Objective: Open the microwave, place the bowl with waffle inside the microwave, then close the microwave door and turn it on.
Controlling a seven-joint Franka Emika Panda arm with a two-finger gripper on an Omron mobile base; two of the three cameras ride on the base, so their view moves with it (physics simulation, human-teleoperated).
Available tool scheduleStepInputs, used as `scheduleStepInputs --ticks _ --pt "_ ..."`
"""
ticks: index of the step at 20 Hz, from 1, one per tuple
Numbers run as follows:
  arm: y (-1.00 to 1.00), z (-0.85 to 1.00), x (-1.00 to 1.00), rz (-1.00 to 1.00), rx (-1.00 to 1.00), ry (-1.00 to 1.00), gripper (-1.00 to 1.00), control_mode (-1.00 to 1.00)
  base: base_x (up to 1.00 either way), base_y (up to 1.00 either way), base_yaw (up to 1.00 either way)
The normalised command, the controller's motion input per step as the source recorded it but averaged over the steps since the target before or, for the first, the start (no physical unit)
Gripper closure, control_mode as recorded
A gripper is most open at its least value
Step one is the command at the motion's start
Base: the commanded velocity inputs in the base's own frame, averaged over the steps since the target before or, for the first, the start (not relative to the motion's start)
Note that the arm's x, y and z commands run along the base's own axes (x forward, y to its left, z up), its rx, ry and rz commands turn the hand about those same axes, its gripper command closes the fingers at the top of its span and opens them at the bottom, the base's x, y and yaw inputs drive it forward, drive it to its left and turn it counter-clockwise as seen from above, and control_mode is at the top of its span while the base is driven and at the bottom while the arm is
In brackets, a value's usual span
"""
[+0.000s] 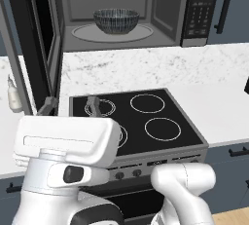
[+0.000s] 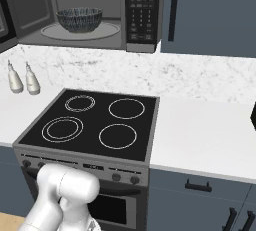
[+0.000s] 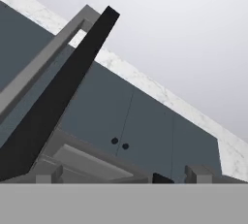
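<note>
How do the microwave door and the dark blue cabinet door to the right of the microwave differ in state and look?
The microwave door stands swung wide open, leaving the bowl on the turntable in plain view; the cabinet door is shut flat. The microwave door has dark glass in a grey frame; the cabinet door is plain dark blue with a black bar handle. Both are flat upright panels at the same height.

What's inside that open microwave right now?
The microwave holds a dark ribbed bowl on its round turntable. The bowl's wall hides whatever lies inside it, so no waffle can be seen.
</note>
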Motion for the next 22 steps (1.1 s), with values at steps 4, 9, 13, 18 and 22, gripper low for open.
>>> scheduleStepInputs --ticks 4,9,13,18,22 --pt "0.29 0.00 0.00 -0.06 -0.01 0.00 -1.00 -1.00 0.00 0.00 0.00" --pt "0.21 0.00 -0.21 -0.03 0.00 -0.05 -1.00 -1.00 0.00 0.00 0.00" --pt "0.07 0.00 -0.51 0.02 0.00 -0.15 -1.00 -1.00 0.00 0.00 0.00" --pt "0.61 0.00 -0.01 0.02 0.00 -0.01 -1.00 -1.00 0.00 0.00 0.00" --pt "0.91 0.00 0.10 0.00 -0.07 0.18 -1.00 -1.00 0.00 0.00 0.00"
